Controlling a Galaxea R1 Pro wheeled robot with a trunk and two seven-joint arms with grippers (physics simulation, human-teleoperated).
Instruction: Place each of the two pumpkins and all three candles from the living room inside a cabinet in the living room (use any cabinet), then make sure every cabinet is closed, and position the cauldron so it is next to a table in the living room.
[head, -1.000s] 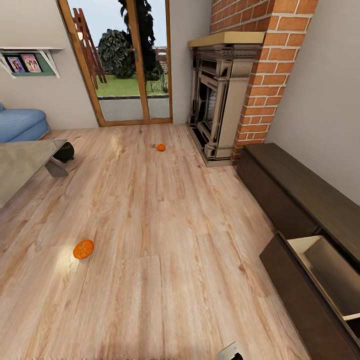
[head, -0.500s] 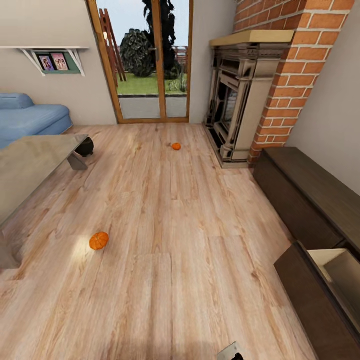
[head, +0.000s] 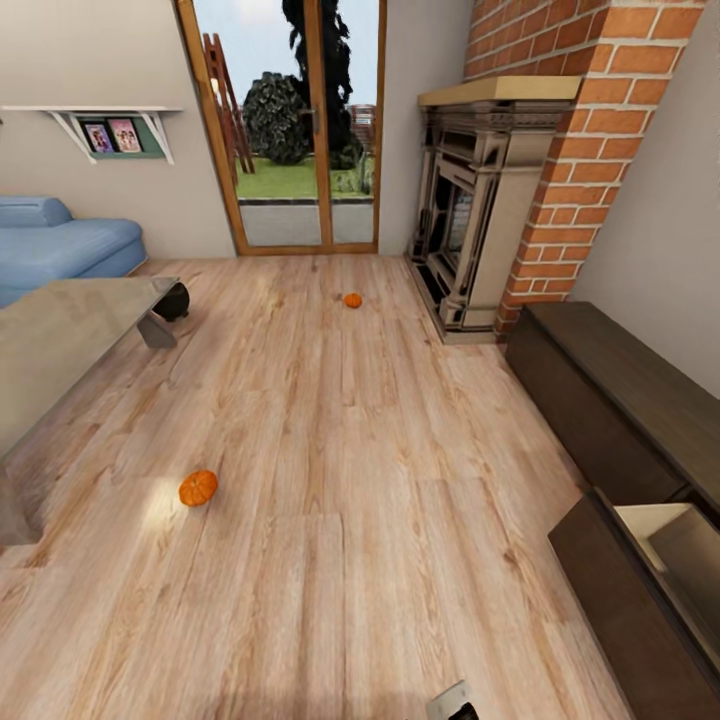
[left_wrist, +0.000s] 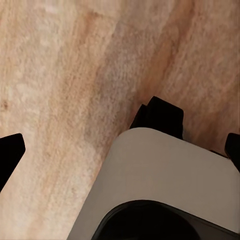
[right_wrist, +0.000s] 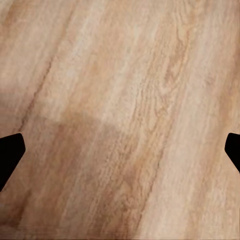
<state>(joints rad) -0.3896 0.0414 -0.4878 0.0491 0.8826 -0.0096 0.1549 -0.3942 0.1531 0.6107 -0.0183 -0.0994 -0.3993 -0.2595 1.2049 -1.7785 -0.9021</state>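
Two small orange pumpkins lie on the wood floor in the head view: a near pumpkin (head: 198, 488) at the left and a far pumpkin (head: 352, 300) in front of the glass door. The black cauldron (head: 172, 300) sits on the floor at the far corner of the glass table (head: 60, 345). The dark-brown cabinet (head: 625, 385) runs along the right wall, with one drawer (head: 655, 560) pulled out and its pale inside showing. No candles are in view. My left gripper (left_wrist: 120, 152) and right gripper (right_wrist: 120, 150) both hang open over bare floor, holding nothing.
A grey fireplace (head: 470, 220) with red brick stands beyond the cabinet. A blue sofa (head: 60, 245) is at the far left, below a wall shelf (head: 110, 130) with photos. The glass door (head: 300, 130) is at the back. A pale part of my body (head: 455, 703) shows at the bottom edge.
The whole head view has swung left and settled, bringing more of the table and sofa in and pushing the open drawer toward the right edge. The pumpkins and cauldron have not moved on the floor.
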